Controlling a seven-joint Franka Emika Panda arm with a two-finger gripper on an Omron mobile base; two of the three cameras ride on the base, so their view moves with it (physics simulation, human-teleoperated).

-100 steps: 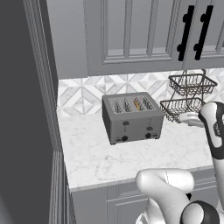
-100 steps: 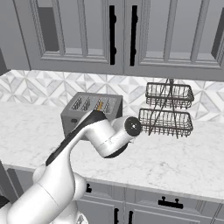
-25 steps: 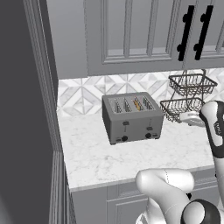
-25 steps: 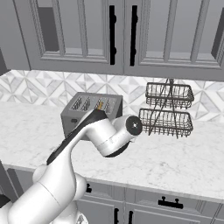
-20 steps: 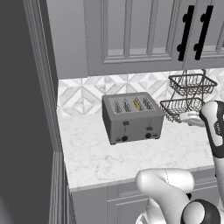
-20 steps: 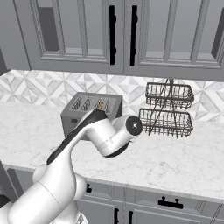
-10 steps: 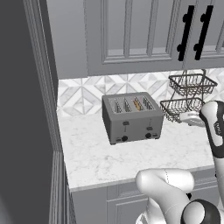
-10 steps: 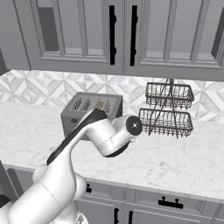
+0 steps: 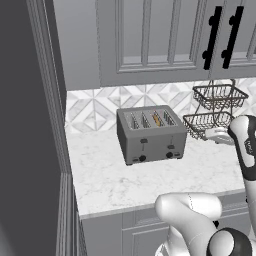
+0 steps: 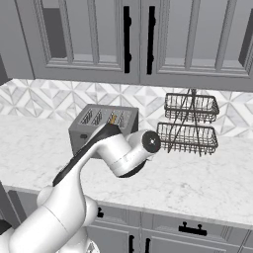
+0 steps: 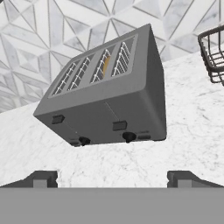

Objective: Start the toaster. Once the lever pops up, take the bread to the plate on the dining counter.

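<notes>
The grey four-slot toaster [image 9: 150,137] [image 10: 81,132] [image 11: 105,105] stands on a white marble worktop against the tiled wall. A tan slice of bread [image 9: 157,119] [image 10: 113,118] [image 11: 105,64] sits down in its third slot from the left, with only the top edge visible. Two dark levers [image 11: 119,126] and two black knobs [image 11: 128,136] run across the front face. My gripper [image 11: 113,179] is open and empty, hovering in front of and above the toaster, well short of it. The plate and the dining counter are out of view.
A two-tier black wire basket [image 9: 215,107] [image 10: 190,123] [image 11: 214,52] stands just right of the toaster. Grey wall cabinets [image 10: 138,39] hang above. A tall dark panel [image 9: 30,125] bounds the worktop [image 9: 110,180] on the left.
</notes>
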